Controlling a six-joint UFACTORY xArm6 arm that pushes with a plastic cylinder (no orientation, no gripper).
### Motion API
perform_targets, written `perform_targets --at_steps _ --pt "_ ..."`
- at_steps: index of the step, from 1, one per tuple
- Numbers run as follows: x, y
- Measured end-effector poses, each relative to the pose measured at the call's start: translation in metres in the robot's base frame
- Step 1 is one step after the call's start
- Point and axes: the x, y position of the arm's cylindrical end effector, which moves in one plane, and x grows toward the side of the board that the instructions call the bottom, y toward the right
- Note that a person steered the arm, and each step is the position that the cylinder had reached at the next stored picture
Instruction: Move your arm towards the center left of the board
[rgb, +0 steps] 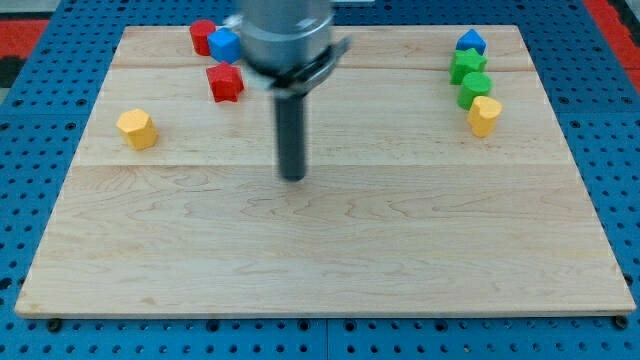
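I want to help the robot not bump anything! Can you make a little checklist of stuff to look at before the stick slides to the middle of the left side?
1. My tip shows and sits near the board's middle: ok.
2. My tip touches no block: ok.
3. Path toward the view's left, straight across the bare wood: ok.
4. The yellow block lies near the left edge, a little above that path; I might graze it: cannot tell.
5. The red star block stays well above the path: ok.
6. The blocks on the right, like the yellow heart block, are out of the way: ok.
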Motion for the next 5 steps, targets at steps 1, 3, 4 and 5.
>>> perform_targets --at_steps 1,3,4,5 --pt "0.050 -0.083" --pt "0.055 -0.095" --pt "0.055 -0.099" --pt "0.055 -0.099"
